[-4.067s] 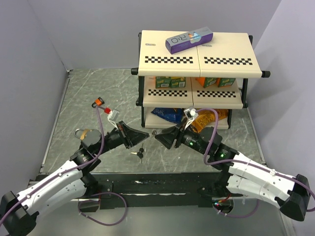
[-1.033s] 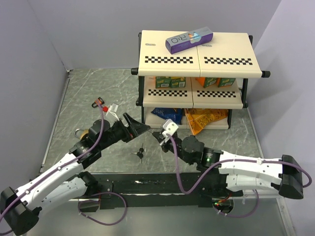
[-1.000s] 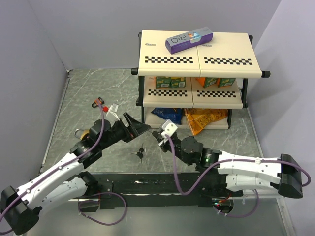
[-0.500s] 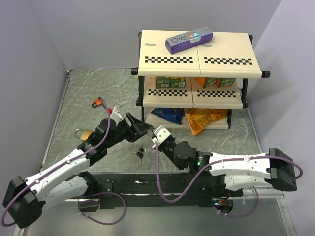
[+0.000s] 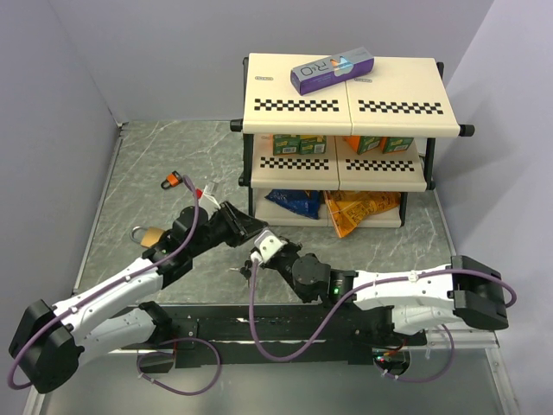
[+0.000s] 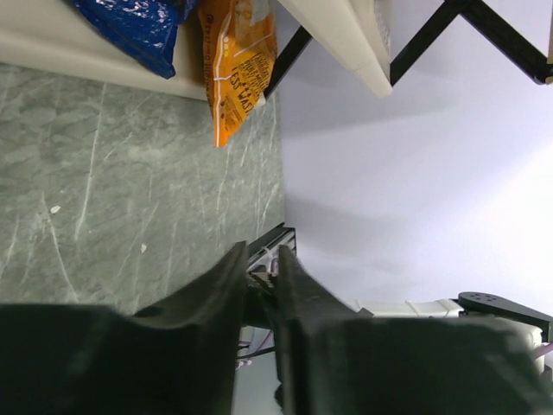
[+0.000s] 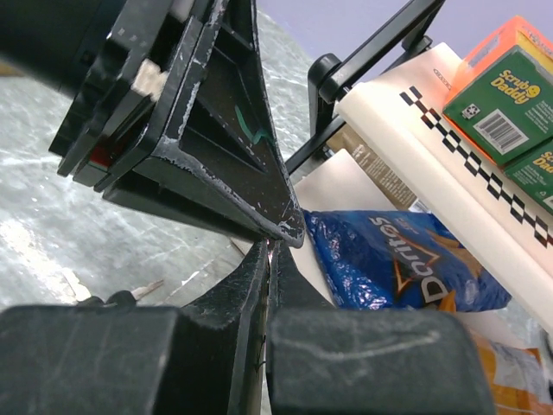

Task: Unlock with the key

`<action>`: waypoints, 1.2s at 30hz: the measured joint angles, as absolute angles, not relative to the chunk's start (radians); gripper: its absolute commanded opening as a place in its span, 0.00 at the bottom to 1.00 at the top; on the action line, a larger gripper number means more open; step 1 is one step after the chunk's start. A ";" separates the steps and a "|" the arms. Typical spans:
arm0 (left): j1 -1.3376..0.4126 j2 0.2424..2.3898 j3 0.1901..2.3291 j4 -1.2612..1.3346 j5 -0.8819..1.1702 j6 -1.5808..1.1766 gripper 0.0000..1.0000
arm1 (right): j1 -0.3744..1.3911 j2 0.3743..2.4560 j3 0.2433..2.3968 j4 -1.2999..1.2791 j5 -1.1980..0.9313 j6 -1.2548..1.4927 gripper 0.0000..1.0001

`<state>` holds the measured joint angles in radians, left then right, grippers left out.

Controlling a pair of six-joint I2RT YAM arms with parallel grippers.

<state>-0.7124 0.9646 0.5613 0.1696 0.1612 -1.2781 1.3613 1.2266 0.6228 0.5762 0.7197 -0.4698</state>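
My right gripper (image 5: 257,245) (image 7: 270,251) is shut, and a thin sliver glints between its tips, which I take for the key; most of it is hidden. My left gripper (image 5: 252,232) (image 6: 263,255) meets it tip to tip above the table. Its jaws stand a narrow gap apart around something dark that I cannot make out. In the right wrist view a left finger (image 7: 216,147) lies just over my right tips. Another key (image 5: 243,273) (image 7: 143,290), silver with a black head, lies on the table below both grippers. The orange-and-black padlock (image 5: 174,181) lies far left.
A brass padlock (image 5: 149,234) rests beside the left arm. A three-tier rack (image 5: 346,104) stands at the back with a purple box (image 5: 331,69) on top. Green and orange boxes fill its middle shelf. A blue chip bag (image 7: 406,259) and an orange one (image 6: 238,60) lie under it.
The right arm has turned its gripper and shut it at the left gripper's tips. The left jaws, shut earlier, now stand a narrow gap apart.
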 measured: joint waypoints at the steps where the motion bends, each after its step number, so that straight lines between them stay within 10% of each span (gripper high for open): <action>1: -0.712 0.965 0.561 0.173 0.162 -1.278 0.16 | 1.364 1.234 0.623 0.581 0.724 -0.480 0.00; 7: -0.712 0.967 0.563 0.183 0.161 -1.276 0.01 | 1.373 1.266 0.623 0.610 0.749 -0.538 0.03; 13: -0.712 0.971 0.566 0.170 0.149 -1.241 0.01 | 1.376 1.269 0.622 0.611 0.747 -0.525 0.60; 16: -0.713 0.974 0.573 0.141 0.119 -1.184 0.01 | 1.375 1.237 0.609 0.582 0.733 -0.470 0.72; 28: -0.698 0.849 0.520 0.261 0.207 -0.876 0.01 | 0.962 0.824 0.490 0.331 0.119 0.038 0.84; 36: -0.692 0.830 0.493 0.398 0.456 -0.779 0.01 | 0.807 0.789 0.490 0.336 -0.366 0.299 0.73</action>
